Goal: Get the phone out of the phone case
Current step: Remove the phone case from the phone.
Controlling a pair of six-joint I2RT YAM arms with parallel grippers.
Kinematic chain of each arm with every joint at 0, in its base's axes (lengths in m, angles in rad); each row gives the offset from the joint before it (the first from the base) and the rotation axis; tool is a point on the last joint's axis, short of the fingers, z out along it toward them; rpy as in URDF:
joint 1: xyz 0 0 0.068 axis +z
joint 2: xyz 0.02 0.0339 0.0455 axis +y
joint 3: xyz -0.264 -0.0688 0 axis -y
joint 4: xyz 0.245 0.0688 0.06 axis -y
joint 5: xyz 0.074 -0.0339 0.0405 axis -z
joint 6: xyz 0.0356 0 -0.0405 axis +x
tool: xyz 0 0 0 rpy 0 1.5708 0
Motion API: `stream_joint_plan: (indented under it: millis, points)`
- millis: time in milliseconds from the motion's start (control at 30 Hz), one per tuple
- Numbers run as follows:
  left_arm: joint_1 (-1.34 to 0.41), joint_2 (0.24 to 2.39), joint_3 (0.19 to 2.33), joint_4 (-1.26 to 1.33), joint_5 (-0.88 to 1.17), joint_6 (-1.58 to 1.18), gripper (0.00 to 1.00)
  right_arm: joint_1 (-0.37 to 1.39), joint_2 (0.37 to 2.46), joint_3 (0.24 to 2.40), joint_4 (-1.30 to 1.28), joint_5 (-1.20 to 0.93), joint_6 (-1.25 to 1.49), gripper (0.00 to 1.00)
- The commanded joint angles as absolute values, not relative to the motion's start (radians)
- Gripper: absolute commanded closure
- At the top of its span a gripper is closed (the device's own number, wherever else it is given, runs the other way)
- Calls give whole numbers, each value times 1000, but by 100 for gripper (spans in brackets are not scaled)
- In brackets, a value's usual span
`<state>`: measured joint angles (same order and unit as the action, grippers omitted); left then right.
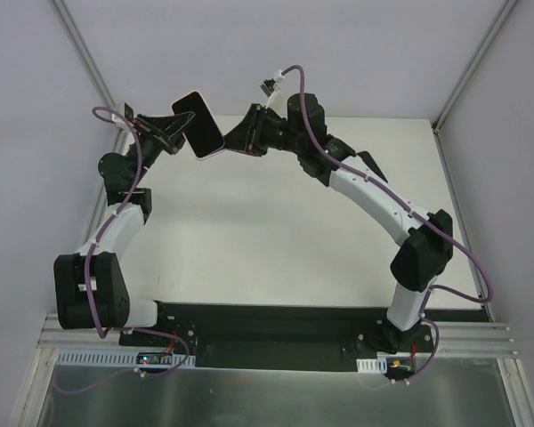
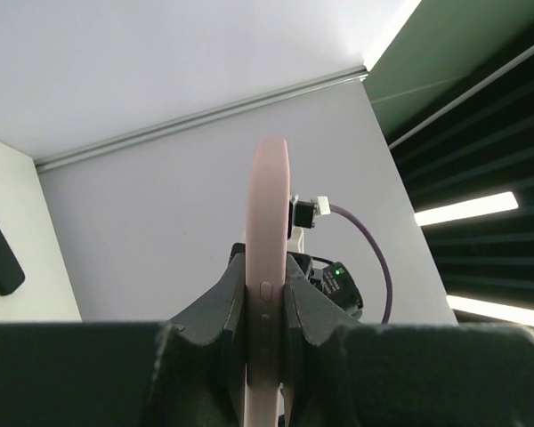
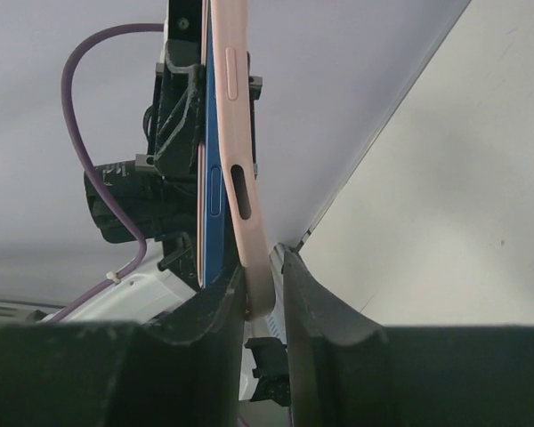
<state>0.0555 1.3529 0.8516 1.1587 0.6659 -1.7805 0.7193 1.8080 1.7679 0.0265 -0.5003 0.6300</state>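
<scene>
Left gripper [image 2: 267, 298]: jaws clamped on one edge of the phone case [image 2: 267, 196], held aloft near the back wall [image 1: 249, 53]. Phone [image 1: 198, 120]: partly out of the case, dark face showing. Right gripper [image 3: 263, 267]: fingers straddle the opposite edge; whether they pinch it cannot be told. White table [image 1: 276, 240] below.
</scene>
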Motion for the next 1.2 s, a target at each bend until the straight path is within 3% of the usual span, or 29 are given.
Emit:
stream_joint_plan:
  millis: [0,267,567,733,767,800,1033,1067,1167]
  points:
    - [-40,1255,884,1466,779,-1899,100,782,1870,1734,55,-508,637,70]
    - [-55,1258,838,1453,773,-1859,100,787,1893,1651,343,-591,802,64]
    - [-103,1227,733,1379,793,-1750,100,787,1876,1655,281,-526,756,68]
    - [-129,1210,718,1315,795,-1684,100,787,1887,1675,265,-519,761,82]
    - [-132,1209,718,1306,796,-1675,100,787,1885,1672,259,-518,759,94]
    - [-132,1209,718,1292,799,-1658,100,787,1882,1671,253,-517,752,99]
    - [-132,1218,742,1133,865,-1502,100,766,1783,1576,112,-442,660,98]
    - [-132,1221,750,1111,876,-1462,96,761,1769,1539,98,-430,651,99]
    - [-132,1229,764,1046,914,-1405,44,738,1711,1452,55,-379,609,99]
